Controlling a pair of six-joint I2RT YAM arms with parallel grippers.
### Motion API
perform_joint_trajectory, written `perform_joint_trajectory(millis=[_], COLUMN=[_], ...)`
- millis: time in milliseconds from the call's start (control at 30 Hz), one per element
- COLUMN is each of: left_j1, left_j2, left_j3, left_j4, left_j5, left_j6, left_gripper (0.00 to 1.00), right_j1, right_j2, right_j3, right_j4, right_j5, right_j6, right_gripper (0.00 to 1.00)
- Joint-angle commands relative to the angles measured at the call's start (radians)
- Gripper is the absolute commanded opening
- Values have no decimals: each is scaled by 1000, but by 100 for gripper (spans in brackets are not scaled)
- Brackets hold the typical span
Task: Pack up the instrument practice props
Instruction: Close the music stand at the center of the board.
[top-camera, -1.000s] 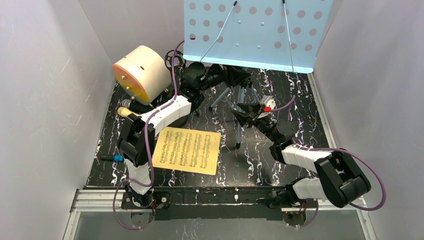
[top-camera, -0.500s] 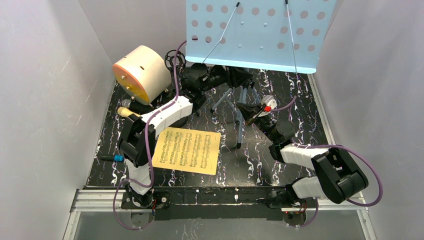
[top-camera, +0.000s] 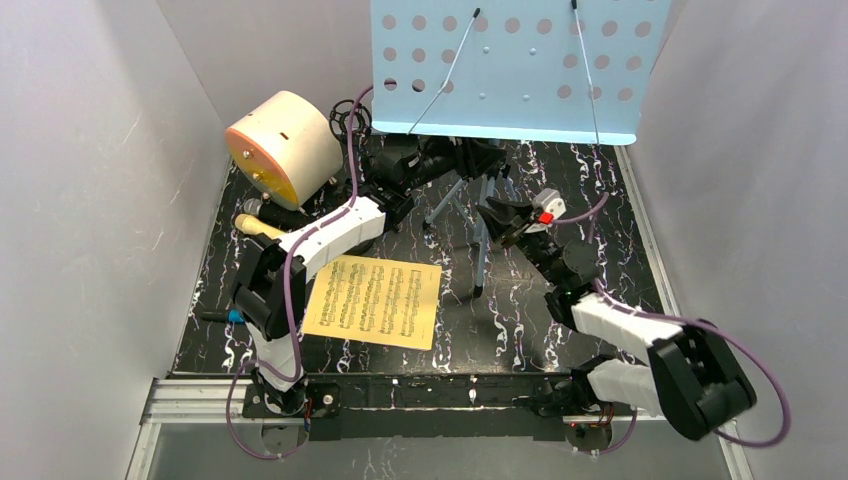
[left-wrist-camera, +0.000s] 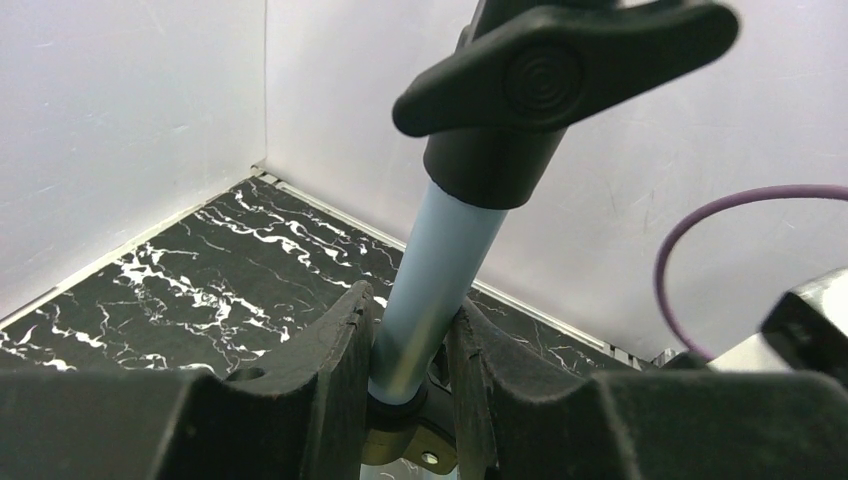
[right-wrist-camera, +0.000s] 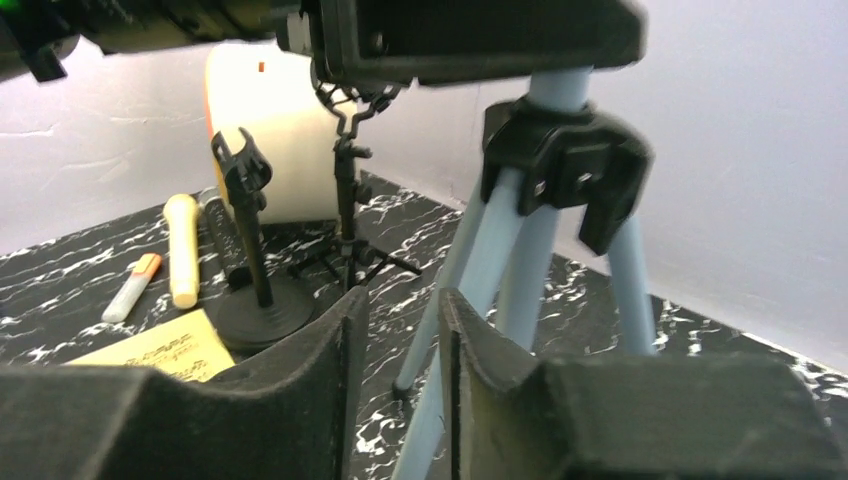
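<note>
The blue perforated music rack (top-camera: 510, 65) stands at the back on its pale blue tripod legs (top-camera: 481, 255). My left gripper (top-camera: 476, 158) is shut on the rack's pole (left-wrist-camera: 432, 265), just under a black knob (left-wrist-camera: 560, 70). My right gripper (top-camera: 493, 222) is open by a narrow gap low at the tripod; one leg (right-wrist-camera: 432, 435) runs through the gap, apart from the left finger. The yellow score sheet (top-camera: 372, 300) lies flat in front. A cream microphone (right-wrist-camera: 182, 250), a round-base mic pole (right-wrist-camera: 255, 290) and a black tripod mic pole (right-wrist-camera: 347, 210) are at the left.
A big cream cylinder with an orange face (top-camera: 283, 145) lies at the back left. A small white stick with an orange end (right-wrist-camera: 130, 288) lies beside the cream microphone. Grey walls close in on the left, back and right of the black marbled floor (top-camera: 560, 190).
The rack has drifted slightly right with my left gripper still on its pole. My right gripper has shifted back and right along the legs, its jaws narrower than a second ago.
</note>
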Motion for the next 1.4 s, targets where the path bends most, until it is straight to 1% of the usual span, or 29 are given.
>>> perform_joint_trajectory(millis=[0,100,167,233,400,467,533,600,733,767,1000,1133,1233,1333,1367], left_j1=[-19,-19,-19,-18,-19,-18,-18,-19,-19,-20,-56,-63,-63,-47,-33], left_j2=[-58,-56,-52,-47,-46,-46,-46,-44,-49,-53,-100,-128,-135,-125,-118], left_j3=[-39,-40,-37,-31,-28,-30,-33,-34,-28,-25,-29,-97,-132,-148,-151], left_j4=[-118,-118,-116,-114,-113,-110,-105,-101,-94,-91,-71,10,56,108,143], left_j5=[-46,-50,-43,-35,-23,-18,-11,-2,13,20,32,33,27,36,50], left_j6=[24,26,23,19,13,7,1,-7,-30,-37,-37,-70,-79,-102,-128], left_gripper=[0,0,0,0,0,0,0,0,0,0,0,0,0,0,2], right_j1=[-13,-13,-13,-13,-13,-14,-13,-13,-14,-14,-39,-45,-46,-46,-48], right_j2=[-141,-196,-190,-169,-97,-66,-41,-21,-5,-3,1,14,31,41,41], right_j3=[11,20,43,65,104,115,115,115,121,121,140,140,107,47,20], right_j4=[-229,-331,-388,-412,-395,-382,-343,-296,-224,-203,-56,-5,23,63,71], right_j5=[120,145,154,130,73,62,61,61,56,53,38,-24,-57,-45,-45], right_j6=[35,61,88,119,177,178,169,158,107,91,43,39,45,52,53], right_gripper=[44,54,57,58,57,53,46,35,5,1,1,1,1,1,1])
